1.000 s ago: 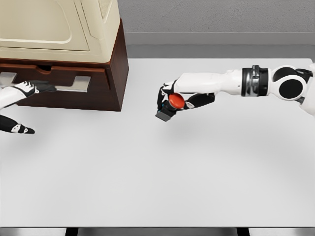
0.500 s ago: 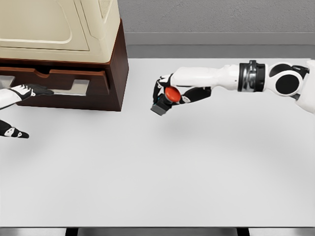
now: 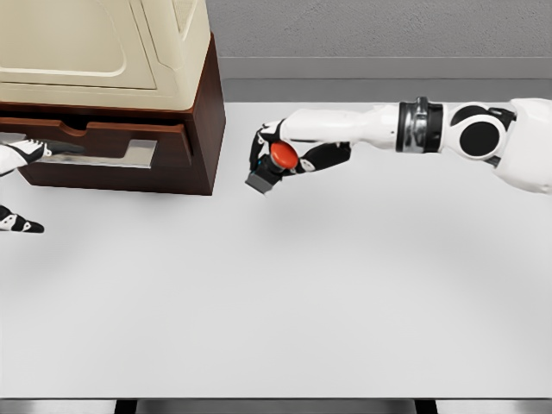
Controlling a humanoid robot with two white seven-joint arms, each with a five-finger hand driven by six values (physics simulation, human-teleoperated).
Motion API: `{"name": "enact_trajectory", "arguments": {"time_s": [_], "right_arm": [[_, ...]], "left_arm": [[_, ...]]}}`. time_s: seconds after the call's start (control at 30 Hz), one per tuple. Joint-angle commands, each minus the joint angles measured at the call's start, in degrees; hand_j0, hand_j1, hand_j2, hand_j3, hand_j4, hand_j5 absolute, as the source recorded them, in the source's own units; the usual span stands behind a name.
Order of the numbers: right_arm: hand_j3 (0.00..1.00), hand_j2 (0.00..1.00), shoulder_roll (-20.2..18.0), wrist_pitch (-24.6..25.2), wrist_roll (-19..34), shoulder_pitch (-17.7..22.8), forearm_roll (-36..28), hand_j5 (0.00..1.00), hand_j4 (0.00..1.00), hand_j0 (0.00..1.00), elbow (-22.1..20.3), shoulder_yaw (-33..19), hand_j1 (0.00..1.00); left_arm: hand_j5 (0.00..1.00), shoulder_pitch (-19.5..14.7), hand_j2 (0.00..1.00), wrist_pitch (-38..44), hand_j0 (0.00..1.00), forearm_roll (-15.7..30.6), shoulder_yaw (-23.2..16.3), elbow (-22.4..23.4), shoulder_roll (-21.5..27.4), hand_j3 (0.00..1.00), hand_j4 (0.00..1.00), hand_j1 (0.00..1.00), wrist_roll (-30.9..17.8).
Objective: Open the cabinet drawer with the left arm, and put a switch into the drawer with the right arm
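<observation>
Right hand (image 3: pixel 278 155): gripping red-buttoned switch (image 3: pixel 274 162) above white desk (image 3: pixel 285 285). Left hand (image 3: pixel 19 153): at handle of brown cabinet drawer (image 3: pixel 112 142), picture's left edge.

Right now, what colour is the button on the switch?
Red, on a dark grey base: the switch is held in the right hand. Head view shows it best.

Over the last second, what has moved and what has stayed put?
The right hand, shut on the switch, carried it leftward toward the cabinet and slightly farther back on the table. The left hand slid left toward the picture's edge, fingers at the drawer front. The grasp on the switch is unchanged, and the cabinet has not shifted.
</observation>
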Motion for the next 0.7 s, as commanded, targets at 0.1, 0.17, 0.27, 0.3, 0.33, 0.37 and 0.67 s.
{"name": "enact_trajectory", "arguments": {"time_s": [0.1,0.17,0.27,0.3,0.33,0.37,0.67], "right_arm": [[0.4,0.4,0.93,0.05,0.1,-0.97,-1.81,0.4,0.4,0.4,0.38,-0.2,0.4],[0.4,0.4,1.11,0.05,0.19,-1.06,-1.99,0.4,0.4,0.4,0.38,-0.12,0.4],[0.4,0.4,1.2,0.05,0.45,-1.49,-2.25,0.4,0.4,0.4,0.38,-0.2,0.4],[0.4,0.4,1.2,0.05,0.45,-1.49,-2.25,0.4,0.4,0.4,0.38,-0.2,0.4],[0.4,0.4,1.2,0.05,0.45,-1.49,-2.25,0.4,0.4,0.4,0.29,-0.2,0.4],[0.4,0.4,1.2,0.05,0.45,-1.49,-2.25,0.4,0.4,0.4,0.29,-0.2,0.4],[0.4,0.4,1.2,0.05,0.45,-1.41,-2.86,0.4,0.4,0.4,-0.06,-0.2,0.4]], "left_arm": [[1.0,0.0,1.0,0.07,1.0,-0.21,-0.15,1.6,-2.68,1.0,1.0,1.0,-0.35],[1.0,0.0,1.0,0.07,1.0,-0.3,-0.41,1.6,-3.38,1.0,1.0,1.0,-0.52],[1.0,0.0,1.0,0.07,1.0,-0.21,-0.59,1.77,-3.73,1.0,1.0,1.0,-0.52],[1.0,0.0,1.0,0.07,1.0,-0.3,-0.59,2.21,-3.82,1.0,1.0,1.0,-0.52],[1.0,0.0,1.0,0.07,1.0,-0.3,-0.59,2.48,-3.82,1.0,1.0,1.0,-0.52],[1.0,0.0,1.0,0.07,1.0,-0.21,-0.59,2.57,-3.82,1.0,1.0,1.0,-0.43],[1.0,-0.09,1.0,0.07,1.0,0.14,-0.41,3.62,-3.73,1.0,1.0,1.0,-0.26]]}}
